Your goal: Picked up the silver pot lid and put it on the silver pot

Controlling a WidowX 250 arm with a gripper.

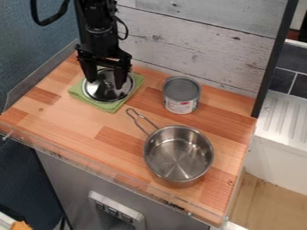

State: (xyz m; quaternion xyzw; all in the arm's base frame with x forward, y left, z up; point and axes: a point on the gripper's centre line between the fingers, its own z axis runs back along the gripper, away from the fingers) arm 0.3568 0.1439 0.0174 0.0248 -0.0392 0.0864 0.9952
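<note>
Work surface: a wooden worktop (90,121) of striped planks, backed by pale weathered boards (198,49).

Progress: early stage, by judgement. The silver lid (102,93) is seated on a folded green cloth (111,107) at the upper left of the worktop. The silver pot (178,155) is left uncovered at the lower right, its inner base exposed and its wire handle (141,120) directed toward the upper left. The gripper (107,83) is positioned over the lid, its fingers spread apart, with nothing seen to be clamped. Closing on the lid, lifting, carrying across and seating on the pot are all judged to remain.

Surface and room: a grey-topped can (181,94) is placed near the pot, toward the boards and well apart from the lid. The front of the worktop is edged by a clear strip (96,165); a grey panel with a switch unit (117,211) is set below. A dark blue wall (30,58) is noted at left, a white ribbed drainboard (285,117) at right.
</note>
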